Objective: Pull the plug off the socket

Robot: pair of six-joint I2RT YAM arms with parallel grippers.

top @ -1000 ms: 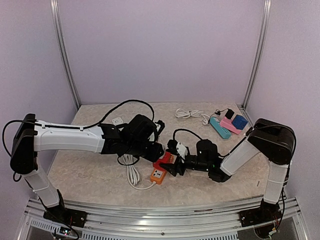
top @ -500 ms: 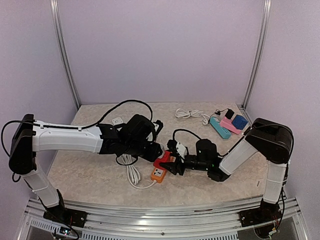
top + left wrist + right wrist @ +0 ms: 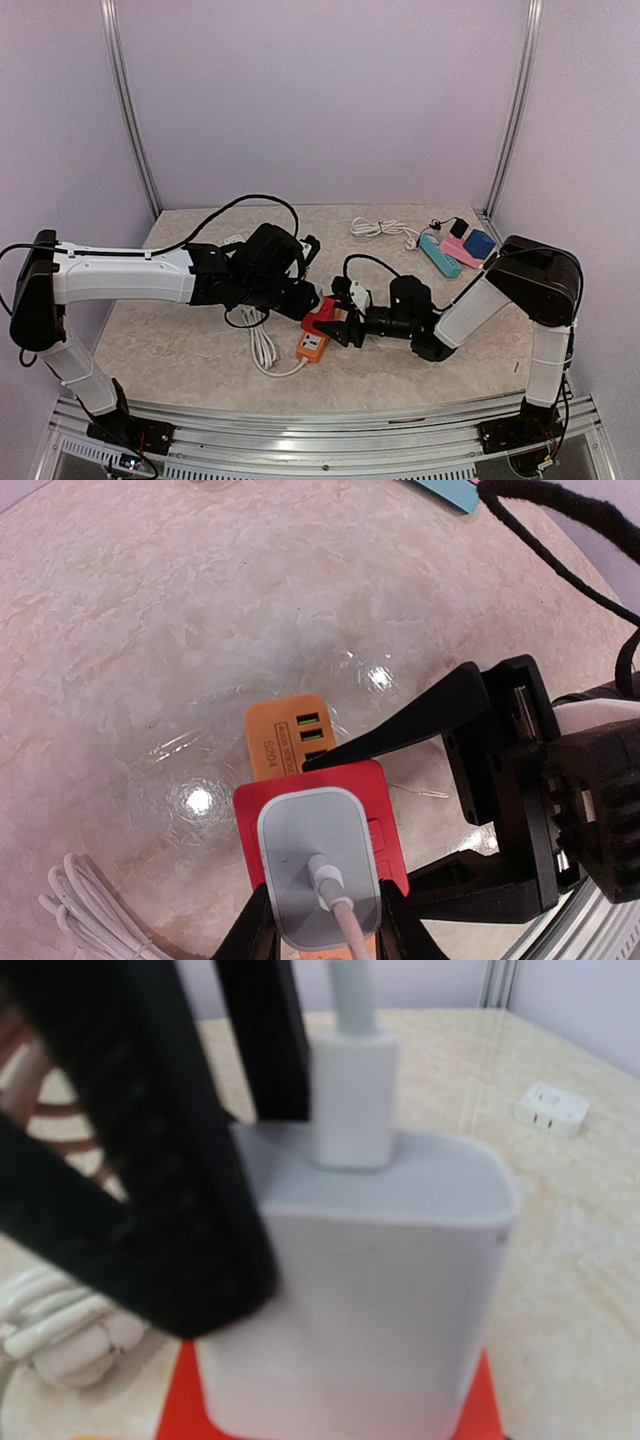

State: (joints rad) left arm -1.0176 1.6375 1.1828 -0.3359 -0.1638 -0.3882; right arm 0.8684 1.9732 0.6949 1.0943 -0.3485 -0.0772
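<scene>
Tabletop with two robot arms meeting at the centre. From the left, the left gripper [image 3: 325,912] is clamped on a white plug [image 3: 320,850], one finger on each side, its white cable trailing back. The plug is seated in a red socket block [image 3: 310,776], which overlaps the middle of an orange power strip [image 3: 290,735]. From the right, the right gripper [image 3: 347,325] has its black fingers pressed against opposite sides of the red block, bracing it. Risk: if that brace slips, block and plug would likely lift together without separating. An off-axis pull could jam the pins or slide the fingers off the smooth plug.
</scene>
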